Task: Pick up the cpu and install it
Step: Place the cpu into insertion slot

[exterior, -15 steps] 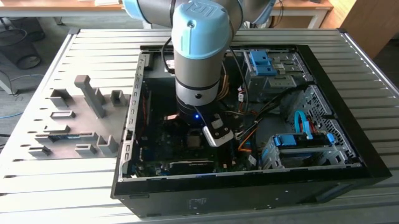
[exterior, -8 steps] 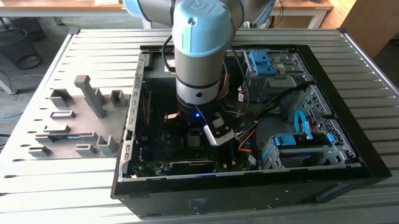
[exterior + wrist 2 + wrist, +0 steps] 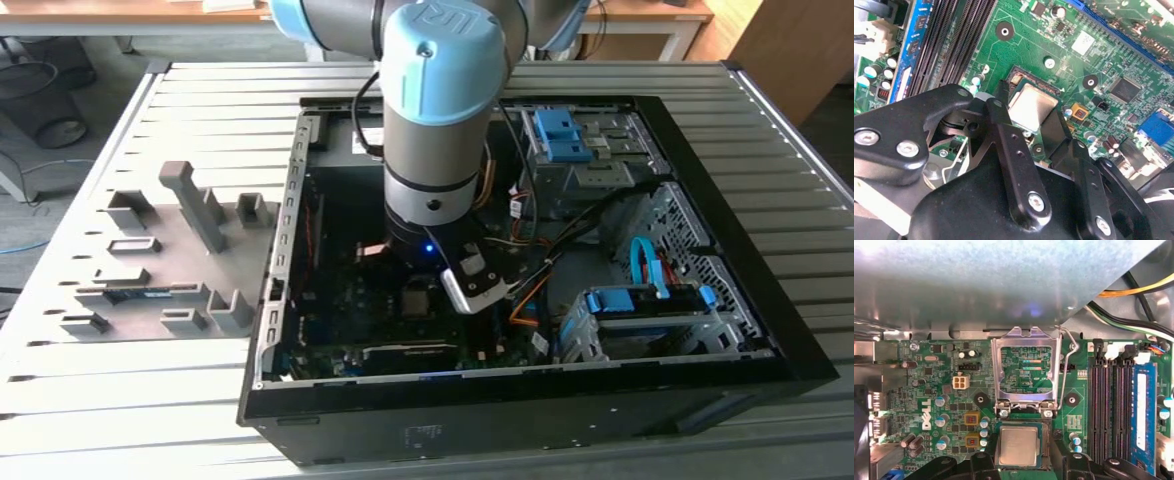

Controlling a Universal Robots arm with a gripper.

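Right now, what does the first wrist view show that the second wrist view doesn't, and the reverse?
First wrist view: the whole raised load plate, a grey metal wall, yellow and black cables. Second wrist view: a square black chip and a long blue slot. Both: the cpu just over its socket with the gripper astride it, beside black memory slots.

A white maker's mark stands printed on the motherboard (image 3: 924,412).

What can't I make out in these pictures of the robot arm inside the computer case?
Silver square cpu: second wrist view, black gripper covers one corner.
Green motherboard: exterior view, grey-and-blue arm hides its middle.
Whether the cpu will seat fully in its socket: no view settles it.
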